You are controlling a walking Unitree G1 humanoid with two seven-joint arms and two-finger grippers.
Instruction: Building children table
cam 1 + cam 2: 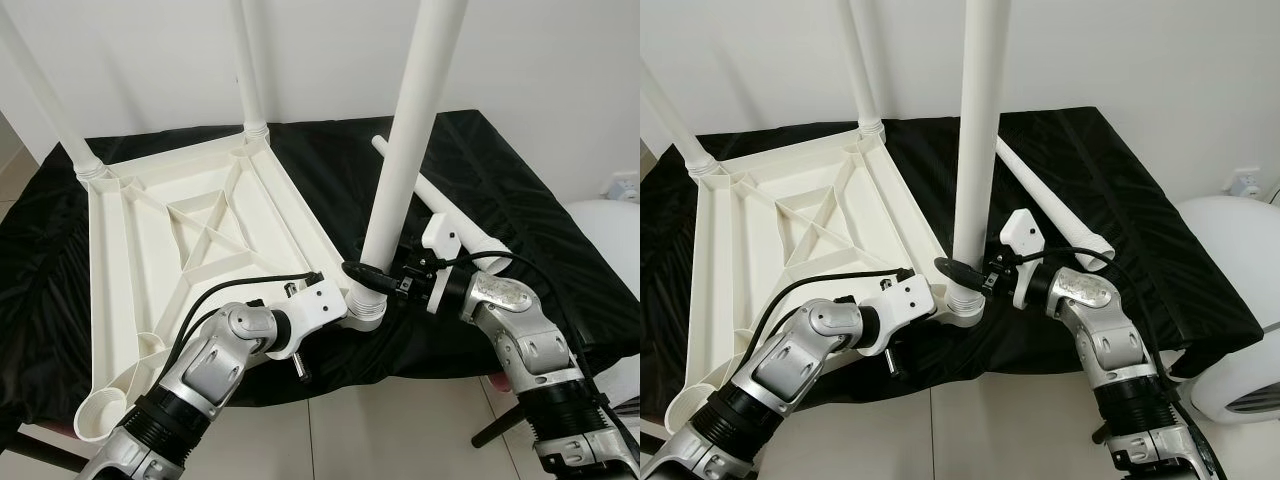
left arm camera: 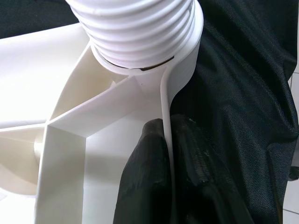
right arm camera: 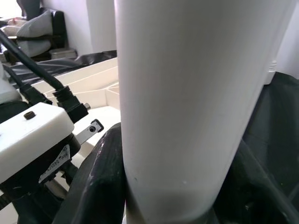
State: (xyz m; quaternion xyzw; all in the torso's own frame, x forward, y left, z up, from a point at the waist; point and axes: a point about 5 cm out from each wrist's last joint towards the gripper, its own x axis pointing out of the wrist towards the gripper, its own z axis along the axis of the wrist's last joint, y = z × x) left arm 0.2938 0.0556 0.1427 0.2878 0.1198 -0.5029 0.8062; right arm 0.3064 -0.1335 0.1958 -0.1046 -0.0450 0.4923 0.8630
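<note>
Tabletop (image 1: 190,220) rim is pinched by left gripper (image 2: 168,154); leg (image 1: 975,150), seated in corner socket (image 1: 962,300), is clamped by right gripper (image 1: 965,272).

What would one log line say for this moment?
step: fitting third leg | right gripper: shut on leg near socket | left gripper: shut on tabletop rim | spare leg: lying on black cloth

Our left gripper (image 2: 170,154) pinched on thin edge; our right gripper (image 1: 375,275) clamped, both arms bent inward.
</note>
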